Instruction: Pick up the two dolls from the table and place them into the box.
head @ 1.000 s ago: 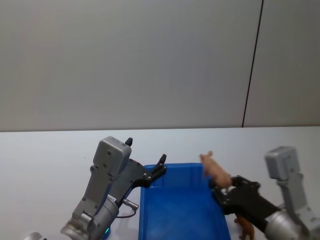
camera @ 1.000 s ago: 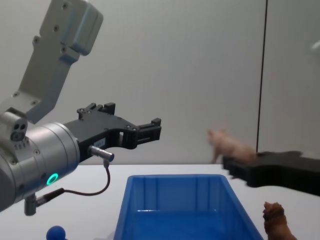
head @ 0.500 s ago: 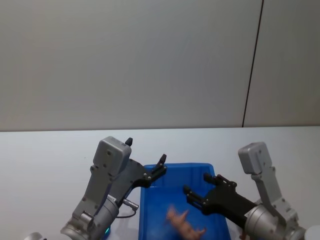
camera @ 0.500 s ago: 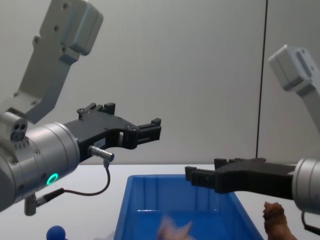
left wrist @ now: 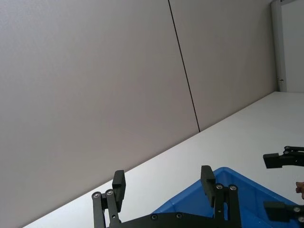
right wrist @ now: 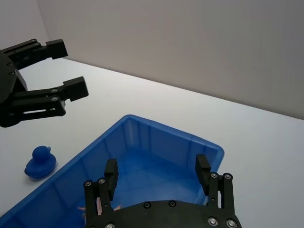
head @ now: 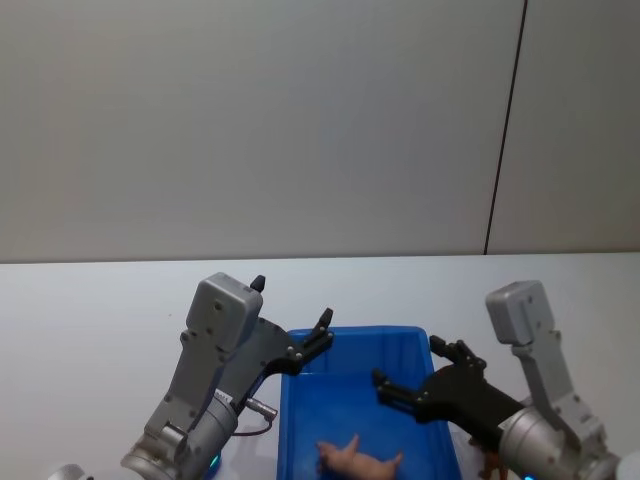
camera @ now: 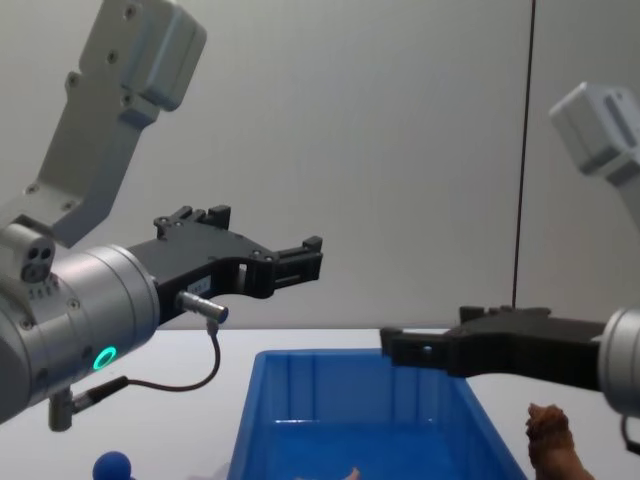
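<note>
The blue box (head: 350, 334) stands on the white table between my arms. A pale pink doll (head: 356, 464) lies on its side on the box floor, free of both grippers. Beyond the box's right wall, the reddish-brown shaggy doll (camera: 552, 440) stands on the table (head: 492, 467). My right gripper (head: 410, 364) hovers open above the right half of the box (right wrist: 176, 133), nothing between its fingers (right wrist: 156, 164). My left gripper (head: 292, 302) hangs open and empty above the box's far left corner (left wrist: 163, 175).
A small blue rubber duck (right wrist: 39, 164) sits on the table left of the box, under my left arm (camera: 112, 466). White tabletop (head: 80, 320) extends behind and to both sides. A grey wall stands at the back.
The right gripper, which held the pink doll above the box's right rim, opened. The doll dropped and now rests on the box floor. The right gripper has moved a little further over the box. The left arm stayed still.
</note>
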You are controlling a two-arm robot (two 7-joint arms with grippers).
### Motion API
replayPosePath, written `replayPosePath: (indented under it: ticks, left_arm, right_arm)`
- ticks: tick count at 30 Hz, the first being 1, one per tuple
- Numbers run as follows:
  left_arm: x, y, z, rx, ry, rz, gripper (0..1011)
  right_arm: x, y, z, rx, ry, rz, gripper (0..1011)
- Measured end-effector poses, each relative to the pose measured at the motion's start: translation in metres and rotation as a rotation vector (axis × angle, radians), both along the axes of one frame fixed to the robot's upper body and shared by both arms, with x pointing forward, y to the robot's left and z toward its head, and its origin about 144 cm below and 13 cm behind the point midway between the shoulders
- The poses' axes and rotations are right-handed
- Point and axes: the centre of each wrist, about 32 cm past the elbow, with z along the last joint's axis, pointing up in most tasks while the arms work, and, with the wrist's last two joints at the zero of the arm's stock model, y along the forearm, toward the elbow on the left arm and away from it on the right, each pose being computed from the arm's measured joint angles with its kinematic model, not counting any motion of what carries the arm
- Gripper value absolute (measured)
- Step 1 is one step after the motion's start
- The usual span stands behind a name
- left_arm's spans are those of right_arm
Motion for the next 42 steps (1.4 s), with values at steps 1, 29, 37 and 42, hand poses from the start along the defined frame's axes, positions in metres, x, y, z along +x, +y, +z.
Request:
replayPosePath:
  ticks: [1,29,37,42]
  left_arm:
    - [0.0,0.0,0.0,0.0,0.0,0.0,1001]
    - [0.0,0.0,0.0,0.0,0.0,0.0,1001]
    - [0.0,0.0,0.0,0.0,0.0,0.0,1001]
    - [0.0,0.0,0.0,0.0,0.0,0.0,1001]
  right_arm:
    - [-0.001,-0.001,0.0,-0.001,-0.003,-0.006,1001]
    - [-0.05,-0.037,0.0,-0.067,0.002,-0.261,1001]
    - [-0.058,-0.042,-0.01,-0.09,0.036,-0.289,1001]
    - [-0.061,-0.044,-0.016,-0.1,0.056,-0.297,1001]
